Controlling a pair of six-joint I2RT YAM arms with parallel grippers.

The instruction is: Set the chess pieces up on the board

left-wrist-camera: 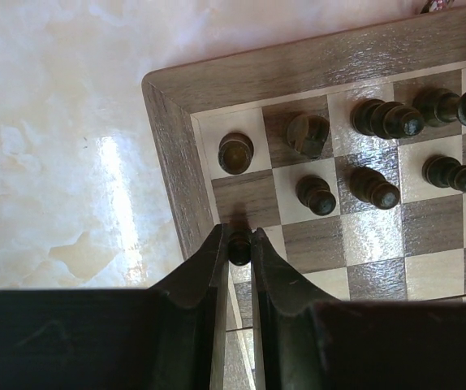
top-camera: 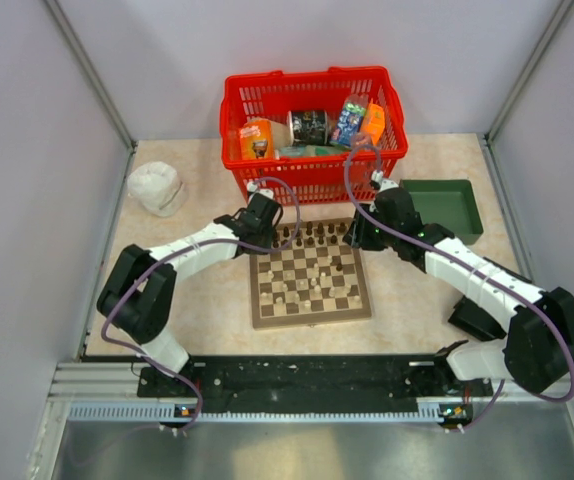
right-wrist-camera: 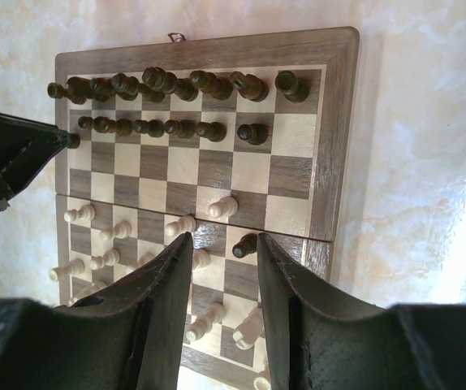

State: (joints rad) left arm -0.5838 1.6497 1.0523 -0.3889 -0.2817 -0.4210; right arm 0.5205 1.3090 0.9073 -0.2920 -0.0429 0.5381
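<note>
**Dark pawn pinched at board's edge**

The board lay mid-table, dark pieces along its far rows and pale pieces nearer. The left gripper pinched a dark pawn over the edge column. The right gripper hung partly open above the board, holding nothing.

Marbled table carries the board under left gripper and right gripper, red basket beyond them

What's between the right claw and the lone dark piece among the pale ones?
Nothing: in the right wrist view the small dark brown wooden piece shows unobstructed in the gap of the open right claw, a pale tan piece beside it.
</note>
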